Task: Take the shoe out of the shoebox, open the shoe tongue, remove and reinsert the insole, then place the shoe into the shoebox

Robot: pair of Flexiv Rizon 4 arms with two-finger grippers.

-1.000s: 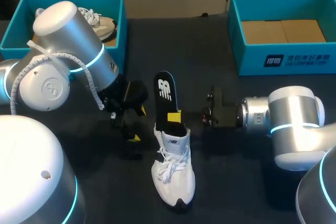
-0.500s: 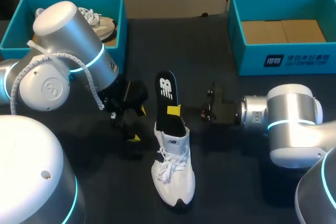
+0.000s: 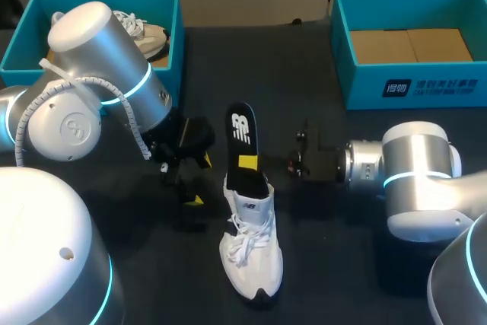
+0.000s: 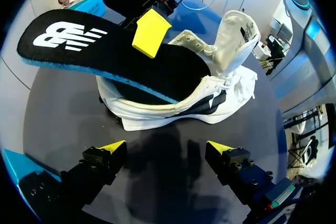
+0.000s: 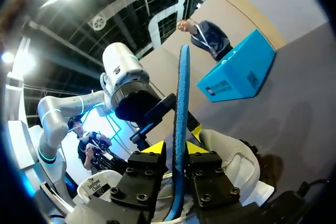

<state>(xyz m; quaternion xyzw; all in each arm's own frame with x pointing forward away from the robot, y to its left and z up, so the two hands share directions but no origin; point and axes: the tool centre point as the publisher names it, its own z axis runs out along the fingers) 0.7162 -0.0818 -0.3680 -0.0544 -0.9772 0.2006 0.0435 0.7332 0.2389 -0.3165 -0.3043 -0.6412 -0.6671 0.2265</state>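
At bench (image 3: 335, 264) centre, my right fingers (image 5: 152, 148) clamped the insole (image 3: 242, 142), half out of the shoe (image 3: 251, 253) toward 12 o'clock, left fingers (image 4: 113, 147) apart at its 9; reinsertion, I judged, needed a steady push in next.

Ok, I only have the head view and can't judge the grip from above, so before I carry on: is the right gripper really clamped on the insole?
Observer: Yes. In the right wrist view the right gripper is shut on the insole, with one yellow tip on each face.
Operator: And is the left one touching the shoe?
Observer: No. The left gripper is open with nothing between its fingers. The shoe lies ahead of it, apart.
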